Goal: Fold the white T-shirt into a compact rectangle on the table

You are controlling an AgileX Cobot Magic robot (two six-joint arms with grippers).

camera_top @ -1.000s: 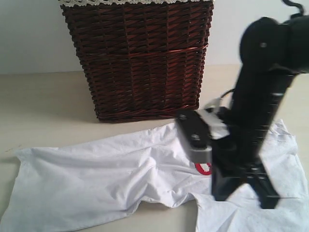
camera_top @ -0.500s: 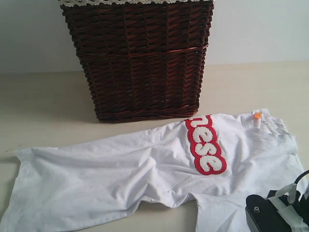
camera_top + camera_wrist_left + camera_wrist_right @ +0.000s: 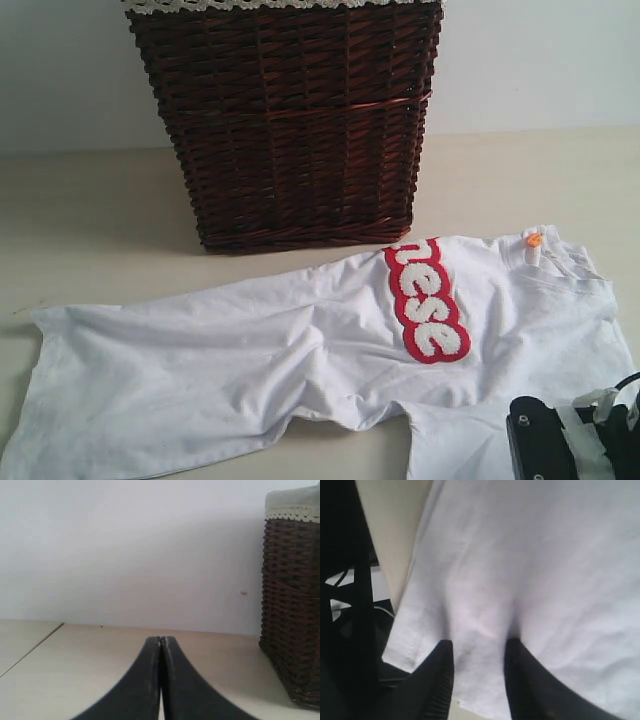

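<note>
The white T-shirt (image 3: 250, 370) lies spread and wrinkled on the table (image 3: 90, 200) in front of the basket, its red-outlined lettering (image 3: 425, 300) facing up and the collar at the right. In the right wrist view my right gripper (image 3: 477, 647) presses down on the shirt (image 3: 530, 555) near a hemmed edge. Its jaws stand partly apart with a raised ridge of cloth between them. In the exterior view only the right arm's black body (image 3: 545, 445) shows, at the bottom right corner. My left gripper (image 3: 161, 639) is shut on nothing, high over bare table (image 3: 75, 665), away from the shirt.
A tall dark brown wicker basket (image 3: 290, 120) with a lace-trimmed lining stands just behind the shirt; its side (image 3: 292, 605) shows in the left wrist view. A small orange tag (image 3: 533, 238) sits at the collar. A pale wall backs the table.
The right arm, which stood over the lettering a second ago, has swung down to the shirt's near right corner, uncovering the lettering. The shirt's right part lies as it did.
</note>
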